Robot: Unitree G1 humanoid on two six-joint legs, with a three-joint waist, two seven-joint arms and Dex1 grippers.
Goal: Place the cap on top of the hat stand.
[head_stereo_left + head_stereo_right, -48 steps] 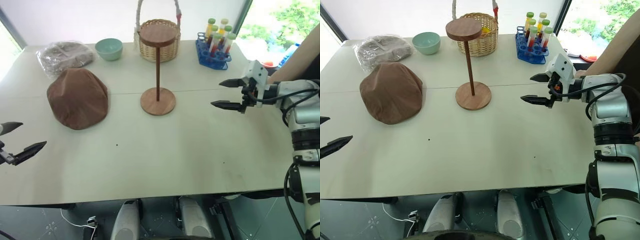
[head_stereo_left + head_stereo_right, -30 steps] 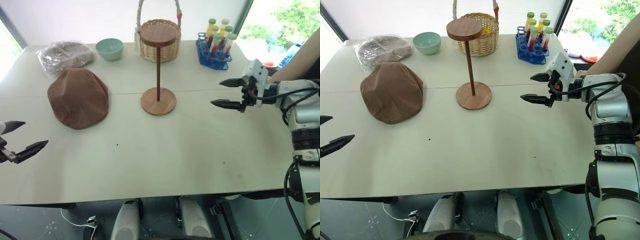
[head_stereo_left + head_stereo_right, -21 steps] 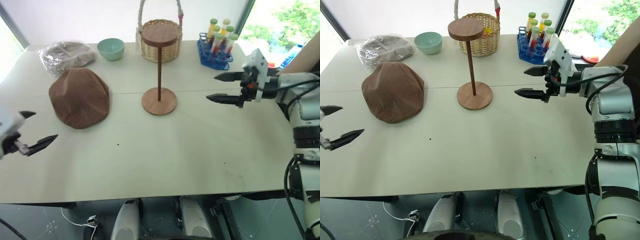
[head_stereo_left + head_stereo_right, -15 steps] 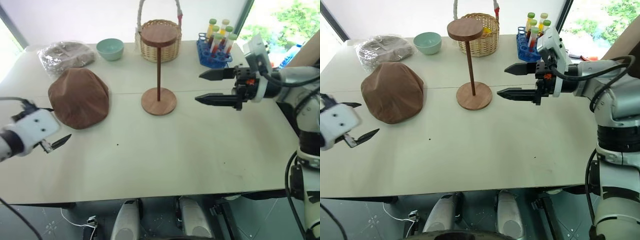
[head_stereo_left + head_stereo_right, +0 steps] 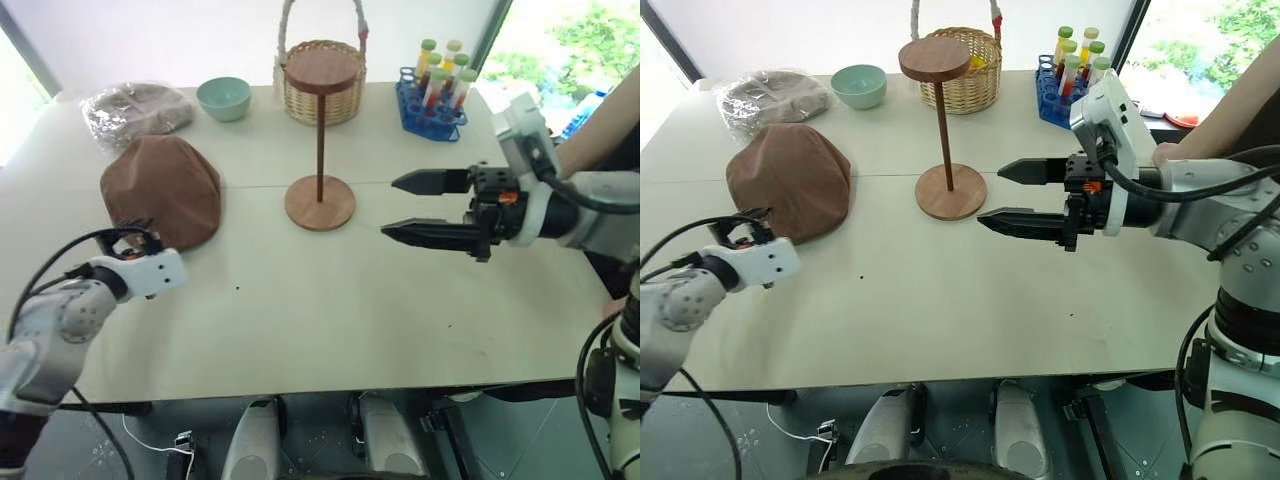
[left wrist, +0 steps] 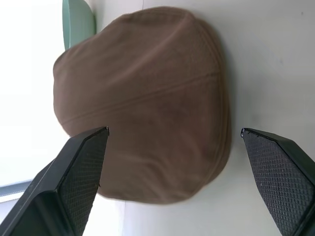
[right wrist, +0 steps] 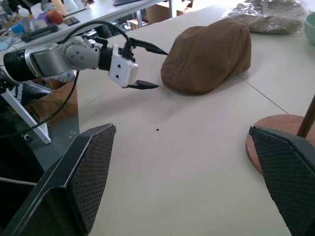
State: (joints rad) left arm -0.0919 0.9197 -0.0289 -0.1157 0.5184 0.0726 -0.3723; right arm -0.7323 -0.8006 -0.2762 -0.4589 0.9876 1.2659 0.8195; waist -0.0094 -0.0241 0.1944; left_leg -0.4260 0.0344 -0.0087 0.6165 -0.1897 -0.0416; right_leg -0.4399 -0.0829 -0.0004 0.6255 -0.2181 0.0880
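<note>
So over the last second or so we'd swung our left gripper point(image 7: 142, 66) in from the table's near-left edge until it sat just beside the near rim of the cap point(image 5: 162, 189), fingers spread wide and not touching the fabric yet. In the left wrist view the cap sat right between the two fingers, so it looked lined up for a grab. Meanwhile our right gripper point(image 5: 410, 207) had come in toward the middle, also wide open and empty, hovering high above the table to the right of the hat stand point(image 5: 320, 137).

The cap lay flat on the table point(image 5: 330, 300), left of the stand and well apart from it. Nothing was lifted, so we figured the task was barely started.

Behind it all: a wicker basket point(image 5: 318, 95), green bowl point(image 5: 222, 97), plastic bag point(image 5: 135, 108) and test tube rack point(image 5: 433, 100). None blocked the cap-to-stand path; our right gripper near the stand seemed the only thing to watch.
</note>
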